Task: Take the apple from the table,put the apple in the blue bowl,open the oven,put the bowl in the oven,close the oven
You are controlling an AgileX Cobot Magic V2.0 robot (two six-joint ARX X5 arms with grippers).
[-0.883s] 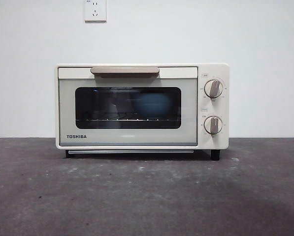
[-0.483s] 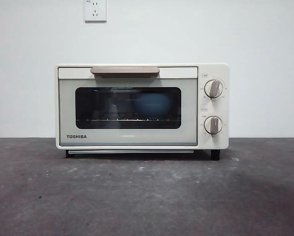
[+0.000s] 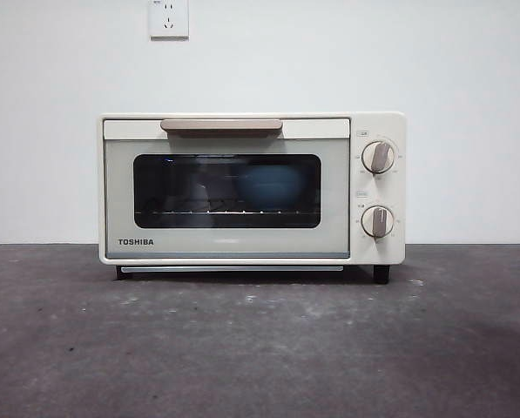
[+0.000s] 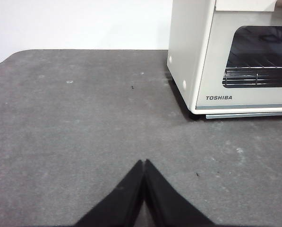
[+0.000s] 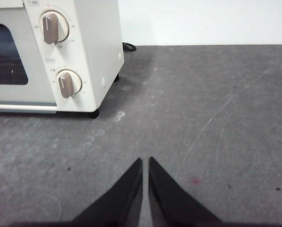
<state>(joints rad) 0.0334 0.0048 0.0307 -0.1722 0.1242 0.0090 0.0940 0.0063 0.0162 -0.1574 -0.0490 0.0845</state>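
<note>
- The table (image 3: pixel 260 340) spans the front view, dark grey and speckled, with nothing standing on it but the oven.
- The oven (image 3: pixel 251 187) stands at the back centre against the white wall, its door shut flush and the beige handle (image 3: pixel 221 125) lying along the door's top edge. Both knobs (image 3: pixel 377 158) sit on the panel at the door's side.
- The blue bowl (image 3: pixel 273 187) is inside the oven, visible as a dim blue shape through the dark glass, resting on the wire rack (image 3: pixel 216 212).
- The apple cannot be made out; the glass is too dark to confirm it lies in the bowl.
- The left gripper (image 4: pixel 144 163) hangs over bare table, well apart from the oven's near corner, jaws pressed together and holding nothing.
- The right gripper (image 5: pixel 145 161) hangs over the table on the knob side of the oven, jaws almost together with a thin slit between them, empty.
- Judgement: the closing step appears complete, so the task looks finished. No further handling seems called for beyond keeping both arms clear of the oven.
</note>
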